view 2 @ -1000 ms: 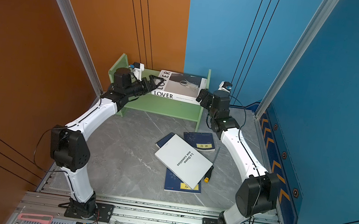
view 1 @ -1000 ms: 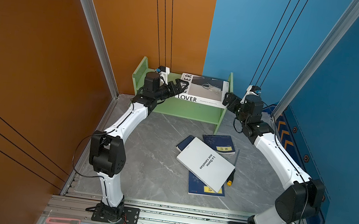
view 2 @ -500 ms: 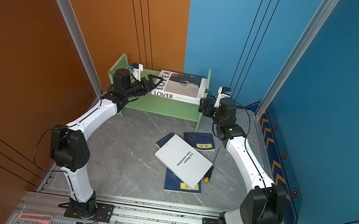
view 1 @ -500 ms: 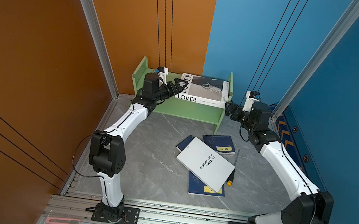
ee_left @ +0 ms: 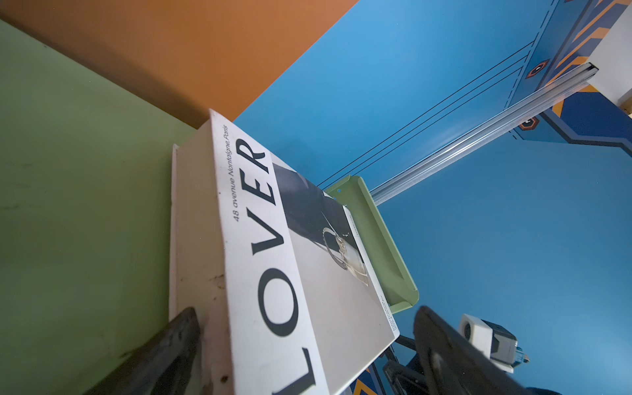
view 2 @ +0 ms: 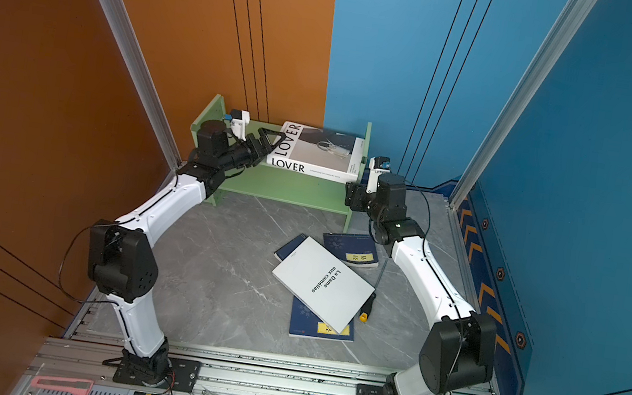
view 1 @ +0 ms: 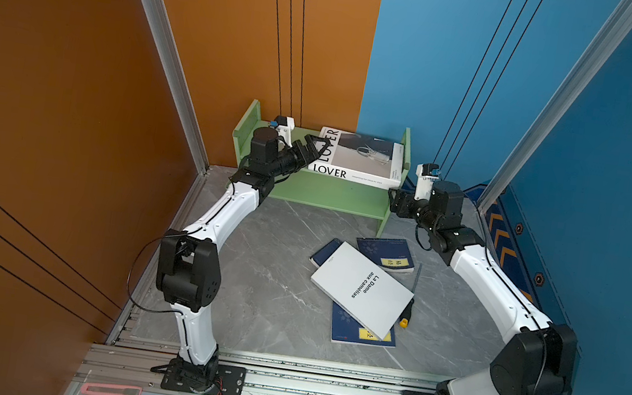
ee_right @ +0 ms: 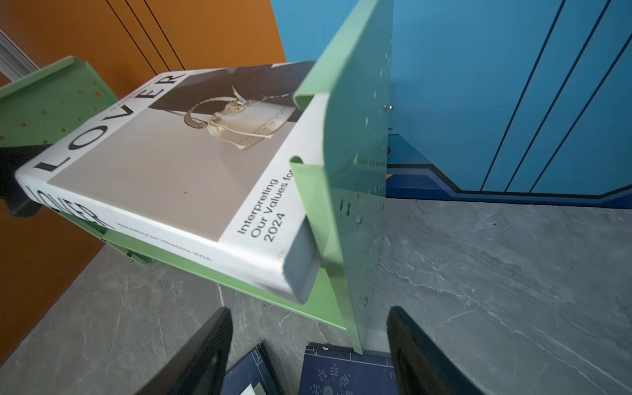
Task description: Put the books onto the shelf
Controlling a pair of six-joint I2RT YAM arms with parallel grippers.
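The green shelf [view 1: 327,198] is standing against the back wall, with the thick LOVER book [view 1: 357,158] lying flat on it. The white book [view 1: 362,289] is lying across blue books [view 1: 386,250] on the grey tabletop. The left gripper [view 1: 319,148] is gaping at the LOVER book's left end. The right gripper [view 1: 392,203] is hanging spread and empty beside the shelf's right panel.

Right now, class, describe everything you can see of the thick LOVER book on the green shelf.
The LOVER book is a thick white hardback, its title black on spine and cover, with a cream handbag photo. It lies flat on the green shelf, one end against an end panel; the open left gripper straddles the other end.
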